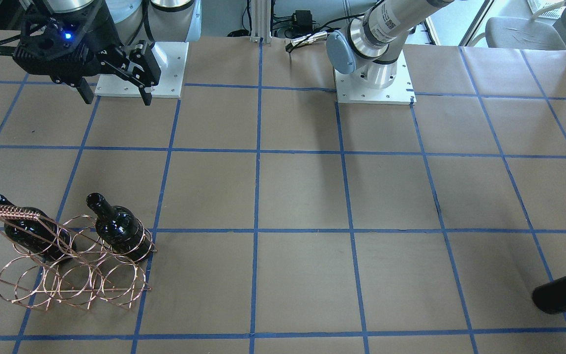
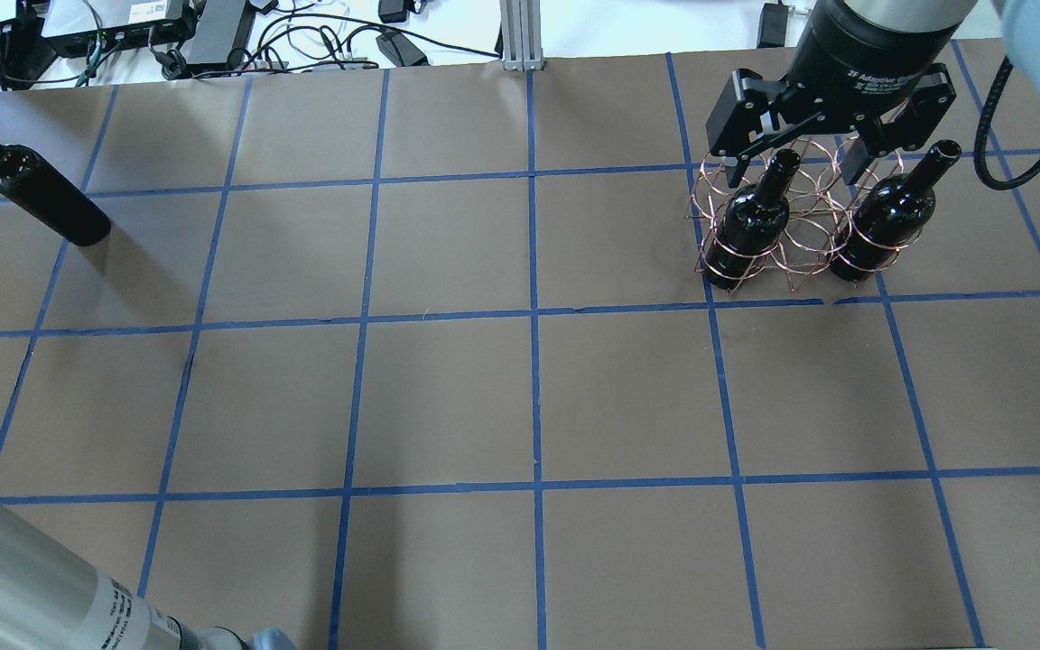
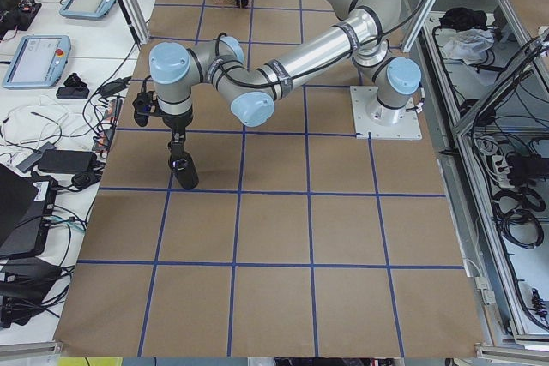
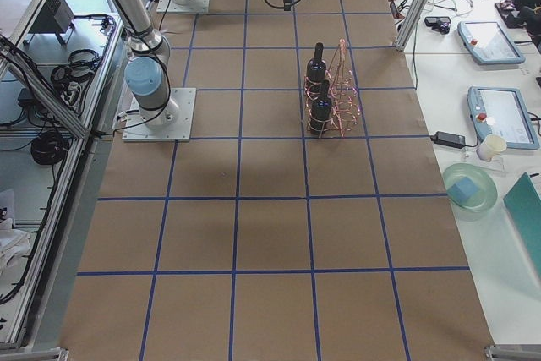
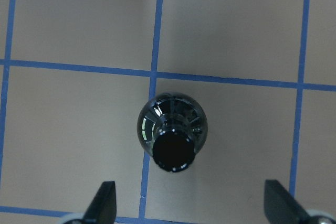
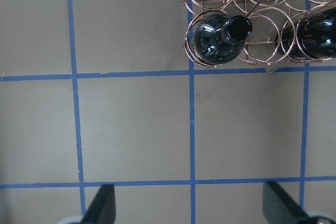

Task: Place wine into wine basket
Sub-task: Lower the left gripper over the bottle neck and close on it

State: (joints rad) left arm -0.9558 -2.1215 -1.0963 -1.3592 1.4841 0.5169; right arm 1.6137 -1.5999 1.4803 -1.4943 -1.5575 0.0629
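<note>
The wine, a glossy black bottle, stands alone on the table at the far left; it also shows in the exterior left view and at the front view's right edge. In the left wrist view I look down on its shoulder. My left gripper is open and empty above it, with the bottle off the finger line. The copper wire wine basket holds two look-alike bottles. My right gripper hangs open and empty off to one side of the basket, which also shows in the right wrist view.
The table is brown paper with a blue tape grid. Both arm bases stand on white plates at the robot's side. Cables and boxes lie past the far edge. The basket's twisted handle rises beside one bottle.
</note>
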